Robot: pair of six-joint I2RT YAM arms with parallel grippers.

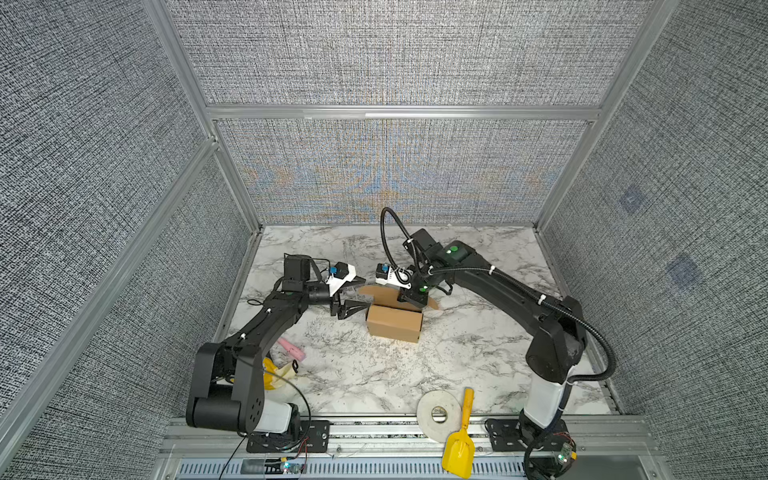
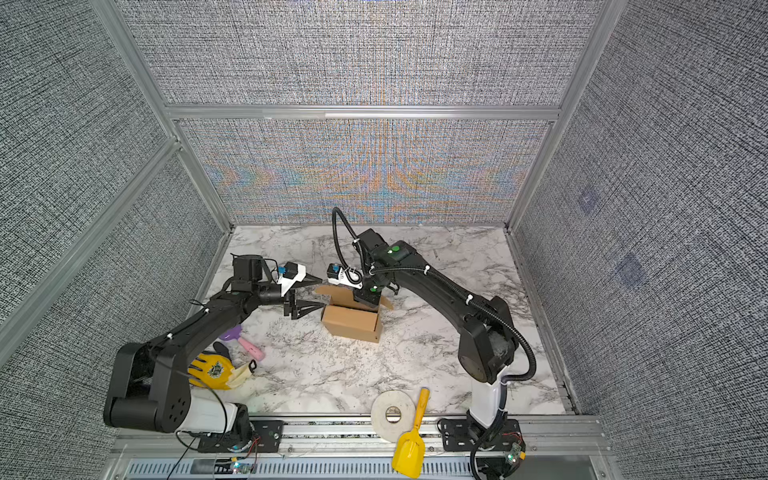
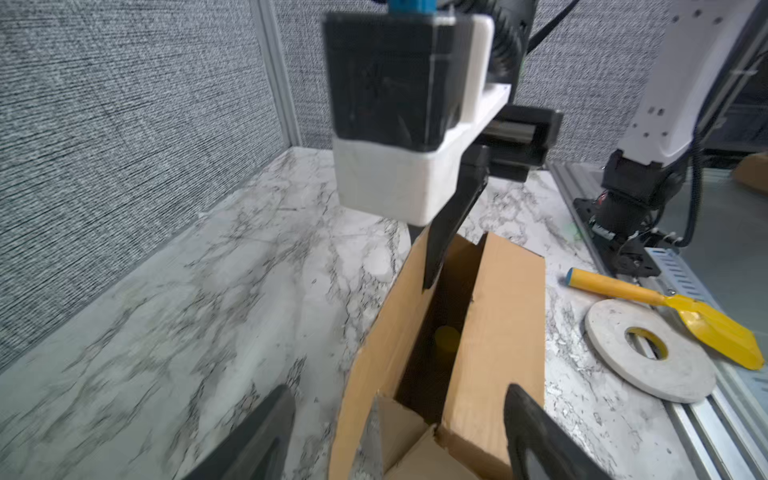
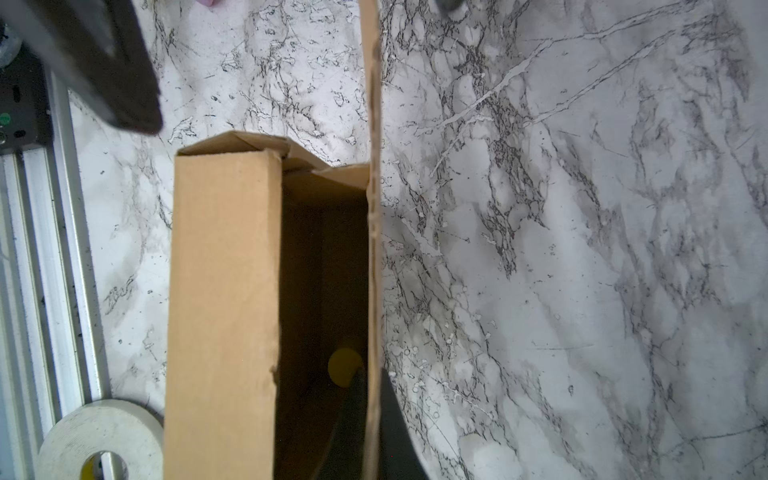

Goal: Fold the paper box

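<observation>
Two grippers are placed at the paper box (image 1: 394, 324), which is set near the middle of the desk (image 1: 478, 365) and is only partly folded. The front wall (image 4: 224, 291) is doubled over, and the lid panel (image 4: 372, 124) is stood upright along the far side.

The right gripper (image 1: 412, 300) is brought down from above and is closed on that upright panel. In the right wrist view one finger is seen on each face of the thin cardboard edge. That arm is therefore judged to be occupied.

The left gripper (image 1: 362, 292) is held wide and empty just beside the left short end of the box. Whether a fingertip touches the cardboard cannot be told.

The relation that matters is the box's long axis. In both top views it runs across the scene, slightly skewed, and is pointed almost straight at the left gripper. In the left wrist view the trough of the box is seen lengthwise, and the loose end flaps (image 3: 409, 440) (not yet tucked, as far as can be seen) lie between the spread fingers. The jaw opening is thus laid across the box's short width.

The left arm is clearly the nearer to that end. Any pressing or tucking of the end flaps is judged to call for a short advance along the long axis while the panel is held up from the other side.
</observation>
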